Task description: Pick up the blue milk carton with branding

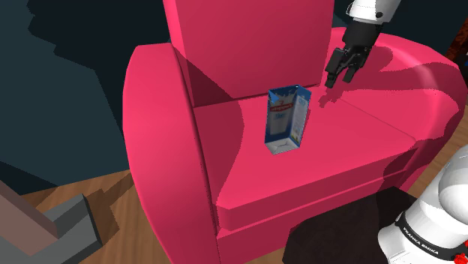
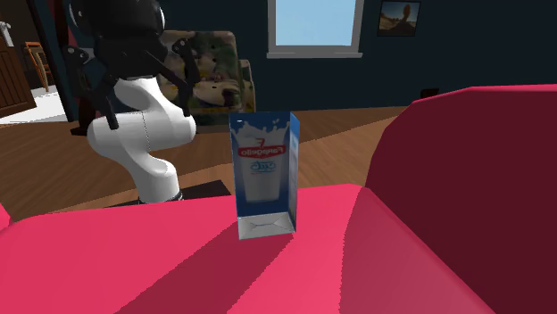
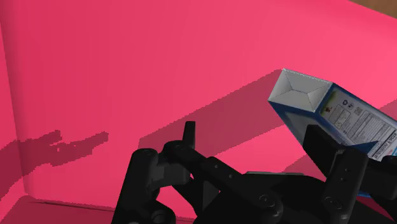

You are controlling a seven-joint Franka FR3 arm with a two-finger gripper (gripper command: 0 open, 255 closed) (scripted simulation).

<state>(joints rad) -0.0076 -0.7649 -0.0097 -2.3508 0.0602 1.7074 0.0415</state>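
My gripper (image 1: 340,77) hangs in the air with its two fingers apart, and it grasps nothing. It is above the back corner of the seat (image 1: 330,161) of a pink armchair, the corner at the shoulder view's right, close to the armrest (image 1: 424,79).

The blue milk carton (image 1: 287,120) stands on the same seat, around its middle from front to back and well clear of the backrest (image 1: 247,37), about midway between the two sides. It has red lettering on its blue and white face. Its long axis is upright; the slant in the wrist view I take as the camera's own.

From my hand the carton lies lower and toward the shoulder view's left, apart from me. In the wrist view it sits beside one finger, outside the gap and not between the two. I judge the next move must bring the gap sideways over it and then down, closing across the narrow body.
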